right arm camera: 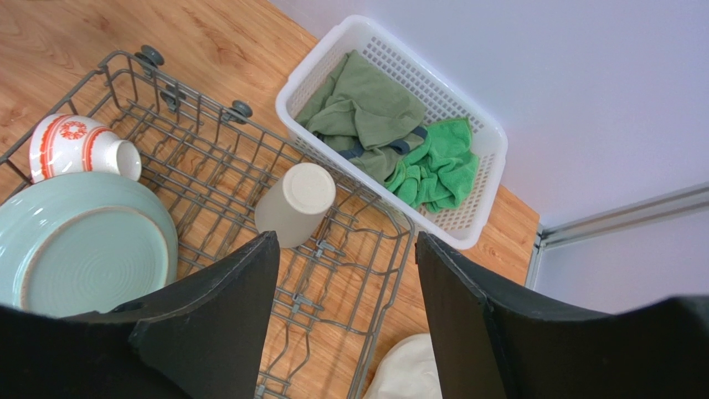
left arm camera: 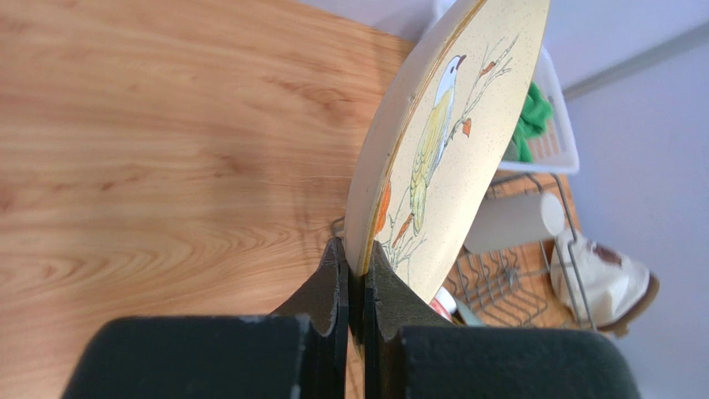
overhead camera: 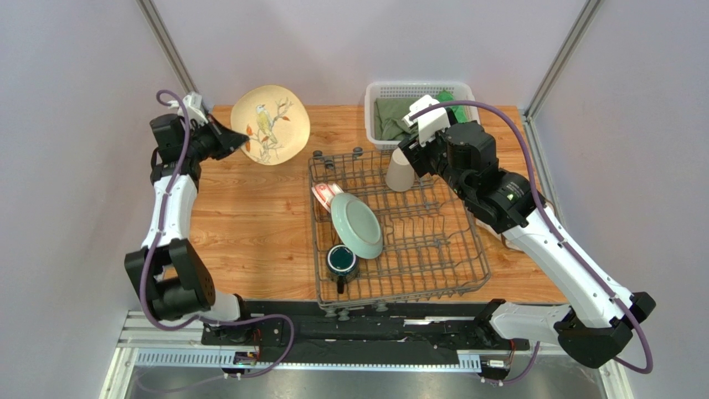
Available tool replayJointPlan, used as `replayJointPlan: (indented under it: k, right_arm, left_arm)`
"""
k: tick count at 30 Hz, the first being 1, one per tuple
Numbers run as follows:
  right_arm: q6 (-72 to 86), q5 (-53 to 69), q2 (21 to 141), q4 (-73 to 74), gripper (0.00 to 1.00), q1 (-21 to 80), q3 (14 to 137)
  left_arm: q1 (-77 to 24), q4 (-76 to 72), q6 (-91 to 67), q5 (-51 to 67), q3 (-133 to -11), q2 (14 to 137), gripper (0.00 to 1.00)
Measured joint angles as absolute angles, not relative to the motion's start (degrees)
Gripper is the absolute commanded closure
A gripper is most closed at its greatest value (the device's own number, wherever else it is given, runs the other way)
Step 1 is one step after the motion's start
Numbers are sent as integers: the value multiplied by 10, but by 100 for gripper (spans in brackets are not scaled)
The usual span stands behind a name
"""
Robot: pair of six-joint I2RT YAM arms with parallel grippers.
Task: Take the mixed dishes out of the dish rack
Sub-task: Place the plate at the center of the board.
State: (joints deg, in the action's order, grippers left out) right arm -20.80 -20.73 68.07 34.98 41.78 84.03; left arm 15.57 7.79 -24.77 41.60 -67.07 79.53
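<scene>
My left gripper (overhead camera: 242,138) is shut on the rim of the cream plate with the bird motif (overhead camera: 270,125), holding it tilted over the table's far left; in the left wrist view the gripper (left arm camera: 356,253) pinches the plate (left arm camera: 445,141) edge-on. The grey wire dish rack (overhead camera: 433,249) holds the pale green plate (overhead camera: 357,224), the red-and-white bowl (overhead camera: 326,195), the dark teal mug (overhead camera: 341,261) and the tall beige cup (overhead camera: 400,169), upside down. My right gripper (overhead camera: 416,150) is open above the rack's far right, beside the cup (right arm camera: 295,204).
A white mesh basket (overhead camera: 374,116) with green cloths (right arm camera: 391,141) stands behind the rack. A beige cap-like fabric thing (right arm camera: 408,374) lies right of the rack. Bare wood spreads left of the rack. Grey walls and metal posts close in the sides.
</scene>
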Motion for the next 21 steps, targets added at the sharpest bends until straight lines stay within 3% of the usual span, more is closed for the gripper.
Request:
replayJointPlan:
  k: [11,21]
  right_arm:
    - [-187,-200,670,336,31,397,792]
    - [-177,-185,670,335,31,382,765]
  left_arm:
    - [196,61,-357,323,-668,957,100]
    - [196,20,-407,316,-677,1086,100]
